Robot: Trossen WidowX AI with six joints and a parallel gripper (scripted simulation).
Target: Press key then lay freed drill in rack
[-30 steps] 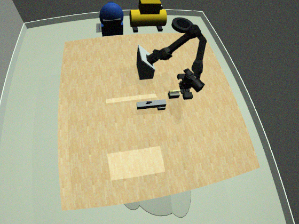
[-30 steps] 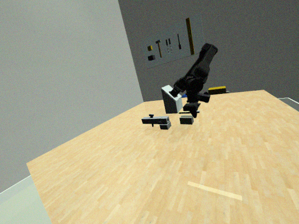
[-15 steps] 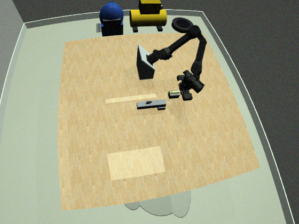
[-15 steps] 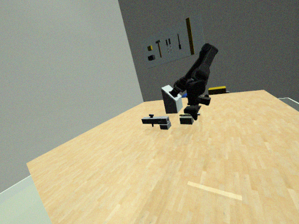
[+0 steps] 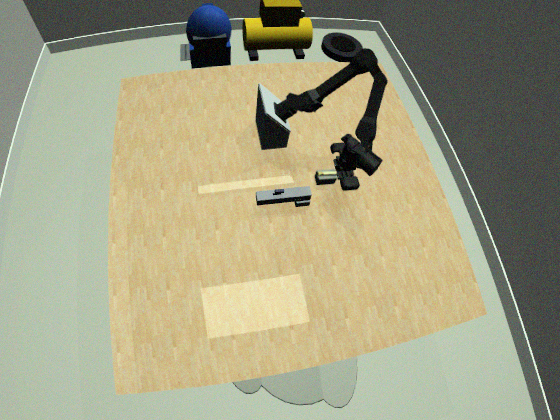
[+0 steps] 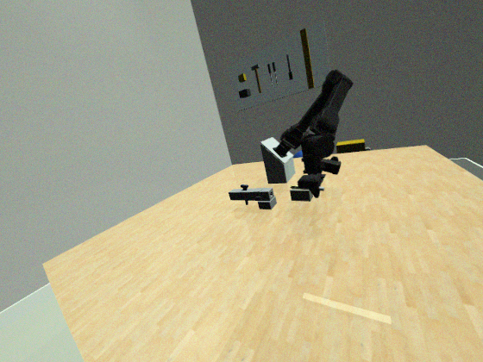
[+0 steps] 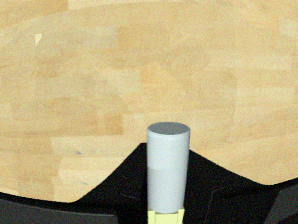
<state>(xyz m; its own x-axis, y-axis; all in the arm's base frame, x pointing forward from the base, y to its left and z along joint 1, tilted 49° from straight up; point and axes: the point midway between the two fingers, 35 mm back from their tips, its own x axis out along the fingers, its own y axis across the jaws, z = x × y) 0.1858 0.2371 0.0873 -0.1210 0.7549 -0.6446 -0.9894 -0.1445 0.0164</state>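
Observation:
The grey holder bar (image 5: pixel 295 194) (image 6: pixel 254 193) stands with nothing in the open bore at its right end. The dark key (image 5: pixel 279 191) (image 6: pixel 244 187) sticks up from its top, with a pin showing below. My gripper (image 5: pixel 342 175) (image 6: pixel 315 190) (image 7: pixel 157 150) is shut on the drill, low and just right of the rack. The drill (image 5: pixel 327 173) (image 6: pixel 322 189) (image 7: pixel 168 167) lies level, its yellow part over the small grooved rack (image 5: pixel 326 181) (image 6: pixel 301 196) and its grey round end towards the wrist camera. Whether the drill touches the groove cannot be told.
The arm's base is by a dark wedge-shaped block with a pale sloping face (image 5: pixel 268 127) (image 6: pixel 276 168), behind the bar. A pale strip (image 5: pixel 245 184) and a pale rectangle (image 5: pixel 255 306) mark the wooden table (image 5: pixel 165 240). A blue ball-topped object and a yellow tank stand beyond the far edge.

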